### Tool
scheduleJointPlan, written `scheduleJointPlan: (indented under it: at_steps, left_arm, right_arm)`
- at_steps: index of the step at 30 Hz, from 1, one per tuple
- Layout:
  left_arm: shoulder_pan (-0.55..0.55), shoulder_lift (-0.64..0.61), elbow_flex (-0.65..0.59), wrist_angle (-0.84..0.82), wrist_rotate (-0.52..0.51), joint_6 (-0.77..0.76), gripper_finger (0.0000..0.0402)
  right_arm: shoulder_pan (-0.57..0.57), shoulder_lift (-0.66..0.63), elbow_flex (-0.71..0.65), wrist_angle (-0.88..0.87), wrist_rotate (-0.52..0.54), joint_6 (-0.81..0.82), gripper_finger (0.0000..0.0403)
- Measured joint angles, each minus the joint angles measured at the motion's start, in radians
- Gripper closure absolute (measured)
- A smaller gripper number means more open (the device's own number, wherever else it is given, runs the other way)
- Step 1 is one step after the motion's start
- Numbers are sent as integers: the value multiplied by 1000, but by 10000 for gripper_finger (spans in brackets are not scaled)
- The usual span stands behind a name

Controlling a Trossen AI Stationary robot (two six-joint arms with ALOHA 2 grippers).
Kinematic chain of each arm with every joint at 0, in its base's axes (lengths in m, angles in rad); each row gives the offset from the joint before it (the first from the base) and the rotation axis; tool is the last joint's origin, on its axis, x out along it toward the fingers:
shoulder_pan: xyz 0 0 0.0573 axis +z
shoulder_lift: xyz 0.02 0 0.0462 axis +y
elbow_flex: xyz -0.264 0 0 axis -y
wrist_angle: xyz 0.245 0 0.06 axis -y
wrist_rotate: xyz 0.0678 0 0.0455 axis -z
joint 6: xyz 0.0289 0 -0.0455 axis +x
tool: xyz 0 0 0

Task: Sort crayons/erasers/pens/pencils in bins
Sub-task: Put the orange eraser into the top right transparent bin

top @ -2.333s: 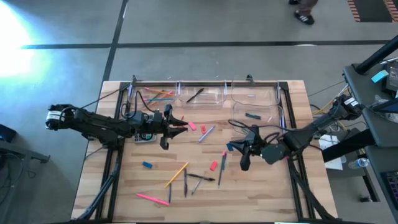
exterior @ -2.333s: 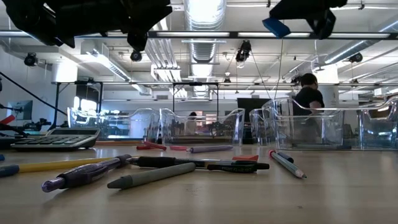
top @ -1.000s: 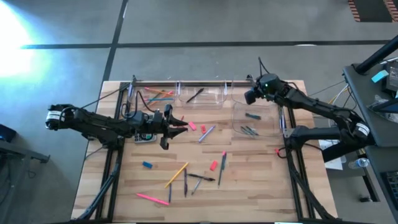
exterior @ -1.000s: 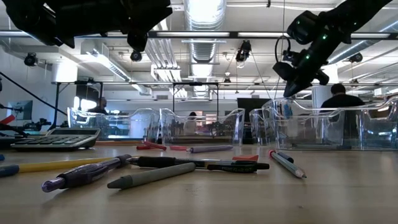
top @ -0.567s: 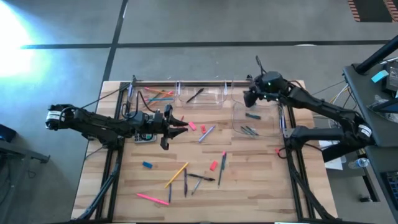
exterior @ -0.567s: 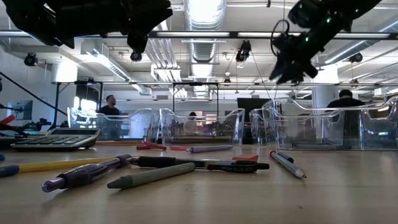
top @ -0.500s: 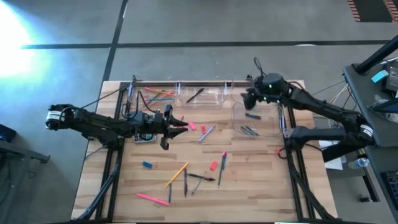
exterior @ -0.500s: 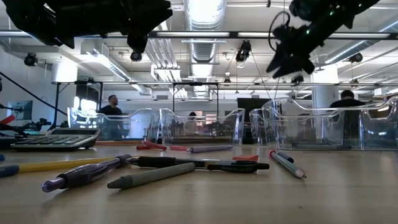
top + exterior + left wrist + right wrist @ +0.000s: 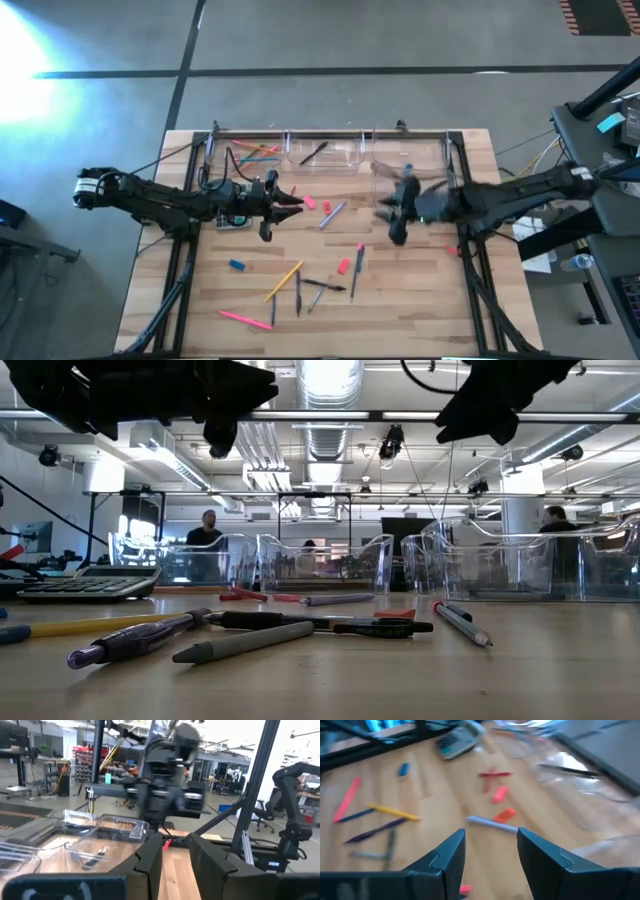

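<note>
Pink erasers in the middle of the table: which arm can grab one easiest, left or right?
Left, probably. The left gripper is open, and its tips hang well above the two pink erasers. The right gripper, open too, hangs farther off, beyond the grey pen.

bins (image 9: 335, 152): clear shallow trays in a row along the table's far edge, one more toward the right edge, blurred. far-left bin holds orange, red and green pencils (image 9: 252, 153); next holds one dark pen (image 9: 314, 152). loose on the table's middle and near part: pink erasers (image 9: 343, 266), a blue eraser (image 9: 236, 265), an orange pencil (image 9: 284, 281), a pink pencil (image 9: 245, 319), dark pens (image 9: 324, 286) lying flat at crossed angles.
</note>
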Motion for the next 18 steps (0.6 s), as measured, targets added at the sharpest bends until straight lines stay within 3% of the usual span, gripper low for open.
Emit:
scheduleJointPlan:
  at_steps: [8,18]
  left_arm:
    - [-2,9,-29,-16,-2,-52,318]
    - [-8,92,-23,-52,-5,-104,318]
  right_arm:
    - [262,194,0,164,95,102,234]
    - [331,479,32,274,45,203,236]
